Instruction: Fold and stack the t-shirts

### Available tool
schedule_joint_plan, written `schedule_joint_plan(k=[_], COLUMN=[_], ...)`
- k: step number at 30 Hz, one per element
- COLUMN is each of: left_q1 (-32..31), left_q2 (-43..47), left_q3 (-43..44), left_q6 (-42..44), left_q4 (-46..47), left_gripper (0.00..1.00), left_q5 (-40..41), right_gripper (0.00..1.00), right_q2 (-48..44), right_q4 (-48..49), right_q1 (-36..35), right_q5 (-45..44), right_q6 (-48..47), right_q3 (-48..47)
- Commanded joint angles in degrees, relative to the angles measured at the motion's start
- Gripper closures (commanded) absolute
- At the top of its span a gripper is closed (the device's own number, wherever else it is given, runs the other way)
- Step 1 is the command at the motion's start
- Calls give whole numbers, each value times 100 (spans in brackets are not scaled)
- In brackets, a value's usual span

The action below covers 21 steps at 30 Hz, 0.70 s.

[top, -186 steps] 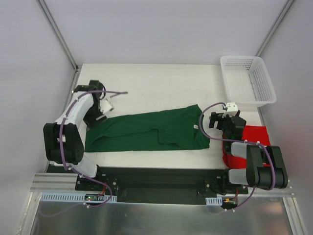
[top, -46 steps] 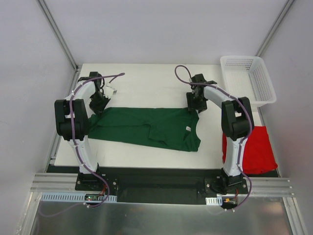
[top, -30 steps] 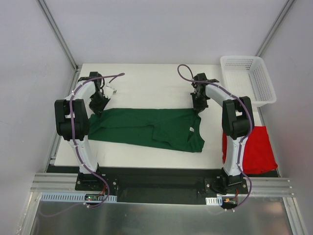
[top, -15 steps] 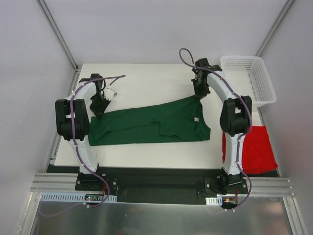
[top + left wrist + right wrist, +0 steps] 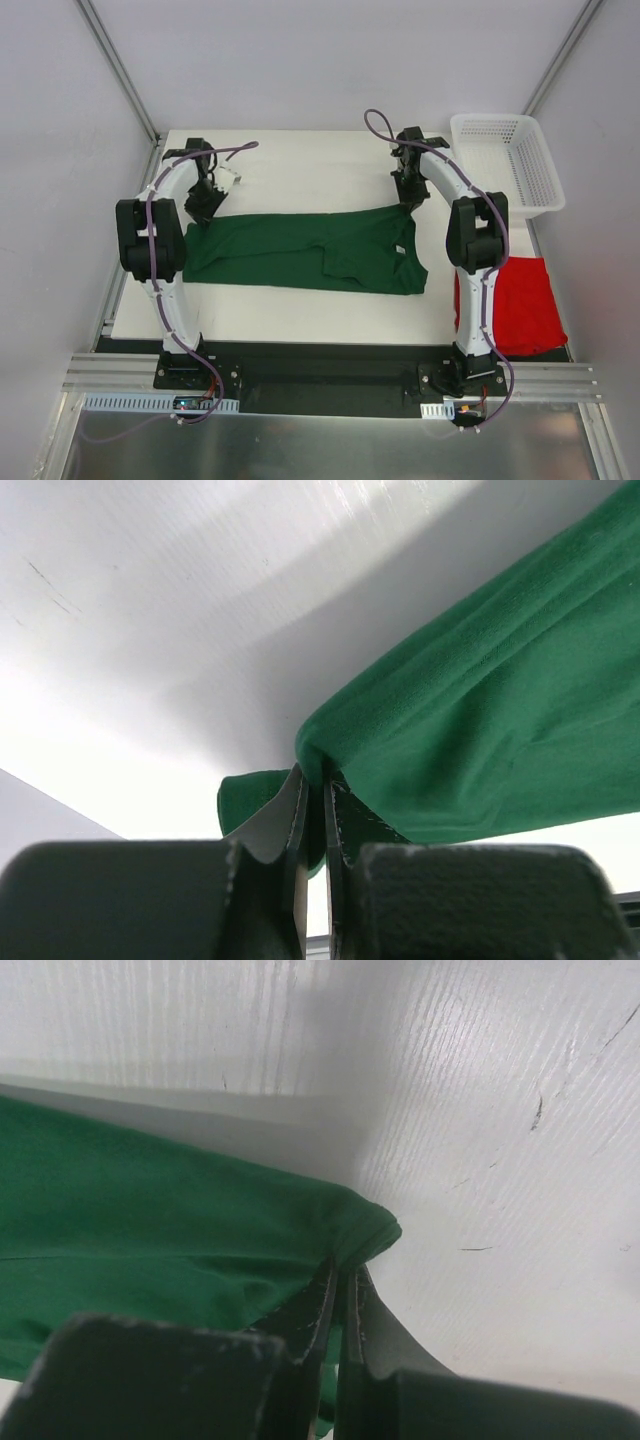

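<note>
Two t-shirts (image 5: pixel 300 250) (image 5: pixel 525 305), one basket (image 5: pixel 508 165)

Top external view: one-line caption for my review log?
Left gripper and right gripper pinch far corners of the dark green t-shirt on the white table; red t-shirt and white mesh basket at right.

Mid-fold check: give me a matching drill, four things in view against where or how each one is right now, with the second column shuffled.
Column one:
1. green t-shirt
2. red t-shirt
3. white basket
4. left claw

Column two:
A. at the far right corner of the table
B. pinched shut on a far corner of the green t-shirt
C. spread across the middle of the table
D. at the near right side, beside the right arm

Pairs: 1-C, 2-D, 3-A, 4-B
</note>
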<state>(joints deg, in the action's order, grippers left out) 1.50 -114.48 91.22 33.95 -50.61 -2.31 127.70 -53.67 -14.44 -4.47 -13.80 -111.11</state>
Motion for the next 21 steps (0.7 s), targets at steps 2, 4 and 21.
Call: schedule_joint_plan(k=[2, 4, 21], left_q1=[0, 8, 940], left_q2=[-84, 21, 1753], left_q3=[107, 45, -2176], left_q6=[234, 234, 542], left_q4=[-151, -142, -63], left_gripper=[96, 54, 1], left_q5=[389, 424, 293], right_gripper=[99, 97, 99], right_q2=[18, -43, -35], right_q4=[-232, -240, -152], right_q1=[37, 29, 29], right_q5=[-264, -379, -414], right_q6=[-88, -61, -87], right_q3=[-104, -51, -244])
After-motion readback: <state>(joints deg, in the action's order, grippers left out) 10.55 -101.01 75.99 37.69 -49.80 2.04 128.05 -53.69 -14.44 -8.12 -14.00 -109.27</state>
